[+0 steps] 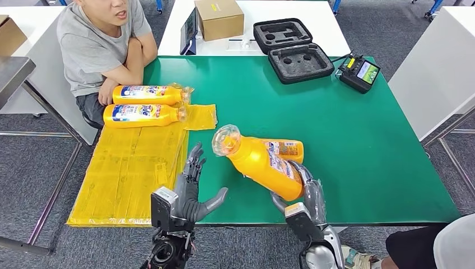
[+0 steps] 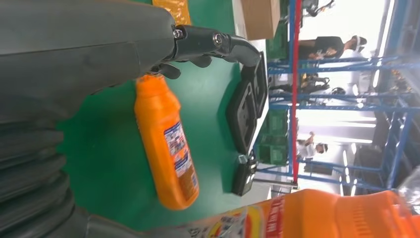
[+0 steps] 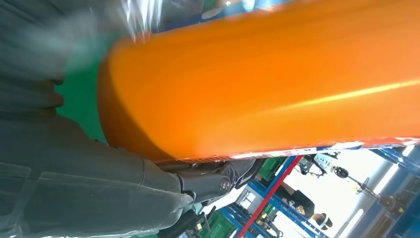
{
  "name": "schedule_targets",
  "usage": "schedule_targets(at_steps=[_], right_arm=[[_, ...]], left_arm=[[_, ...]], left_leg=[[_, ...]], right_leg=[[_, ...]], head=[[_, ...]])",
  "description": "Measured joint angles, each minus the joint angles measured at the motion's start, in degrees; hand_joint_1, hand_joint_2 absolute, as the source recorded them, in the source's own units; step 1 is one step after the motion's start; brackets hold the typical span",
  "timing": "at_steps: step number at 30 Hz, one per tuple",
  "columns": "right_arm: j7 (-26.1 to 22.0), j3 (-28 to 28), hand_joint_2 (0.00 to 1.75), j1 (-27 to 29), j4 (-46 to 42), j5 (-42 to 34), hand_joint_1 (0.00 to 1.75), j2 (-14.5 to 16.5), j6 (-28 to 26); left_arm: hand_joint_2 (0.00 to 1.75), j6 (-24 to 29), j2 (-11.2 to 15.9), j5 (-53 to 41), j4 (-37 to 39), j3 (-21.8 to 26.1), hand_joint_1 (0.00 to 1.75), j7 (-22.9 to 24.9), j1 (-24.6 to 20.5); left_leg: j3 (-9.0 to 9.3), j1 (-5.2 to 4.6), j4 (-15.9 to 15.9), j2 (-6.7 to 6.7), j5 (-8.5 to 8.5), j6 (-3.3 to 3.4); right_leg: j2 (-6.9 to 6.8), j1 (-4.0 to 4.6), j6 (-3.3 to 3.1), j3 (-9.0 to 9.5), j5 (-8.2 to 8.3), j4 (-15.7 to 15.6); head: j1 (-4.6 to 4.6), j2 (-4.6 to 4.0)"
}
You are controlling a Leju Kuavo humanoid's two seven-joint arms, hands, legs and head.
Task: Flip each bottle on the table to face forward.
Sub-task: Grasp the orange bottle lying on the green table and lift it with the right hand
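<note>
I've got my right hand [image 1: 307, 193] clamped on the raised bottle [image 1: 262, 161] near the table's front edge [image 1: 336, 219], cap tilted up-left, open green beyond, left hand [image 1: 193, 188] spread empty.

Your right hand [image 1: 307, 193] sits mostly hidden under the lifted bottle [image 1: 263, 162], which blocks the second bottle [image 1: 285, 148] behind it; the label print is too small to read.
</note>
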Motion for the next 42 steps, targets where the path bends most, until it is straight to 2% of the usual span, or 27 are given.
schedule_targets(at_steps=[16, 23, 31, 36, 42], right_arm=[[-0.20, -0.19, 1.75, -0.68, 1.74, -0.03, 1.75, 0.04, -0.37], [-0.42, -0.19, 1.75, -1.95, 2.91, 1.41, 1.75, 0.68, -0.80], [-1.59, 0.05, 1.75, -4.03, 7.51, 2.24, 1.75, 1.18, -1.50], [-2.38, 1.91, 1.75, -6.83, 12.44, 2.67, 1.75, 2.00, -2.23], [-2.76, 4.02, 1.75, -9.97, 17.43, 1.90, 1.75, 2.92, -2.10]], left_arm=[[1.75, -0.41, 0.34, 0.39, 0.00, -0.69, 0.00, 0.26, 0.04], [1.75, -4.35, 0.34, 3.20, 0.49, -1.87, 0.00, 1.79, -0.40], [1.75, -8.01, 0.31, 5.03, 1.81, -3.86, 0.00, 2.80, -1.61], [1.75, -9.71, -0.17, 5.62, 5.27, -5.34, 0.00, 3.71, -4.09], [1.75, -9.51, -0.92, 5.69, 7.73, -6.43, 0.00, 3.31, -5.57]], left_leg=[[-0.01, 0.00, 0.00, 0.00, 0.00, 0.00], [-0.01, 0.00, 0.00, 0.00, 0.00, 0.00], [-0.01, 0.00, 0.00, 0.00, 0.00, 0.00], [-0.01, 0.00, 0.00, 0.00, 0.03, 0.01], [-0.01, 0.00, 0.00, 0.01, 0.06, 0.02]], right_leg=[[0.00, 0.00, 0.00, 0.00, 0.00, 0.00], [0.00, 0.00, 0.00, 0.00, 0.00, 0.00], [0.00, 0.00, 0.00, 0.00, 0.00, 0.00], [0.00, 0.00, 0.00, 0.00, 0.02, 0.01], [-0.01, 0.00, 0.01, 0.00, 0.03, 0.02]], head=[[0.00, 0.00], [-0.01, 0.00], [-0.01, 0.00], [-0.01, 0.00], [-0.01, 0.00]])
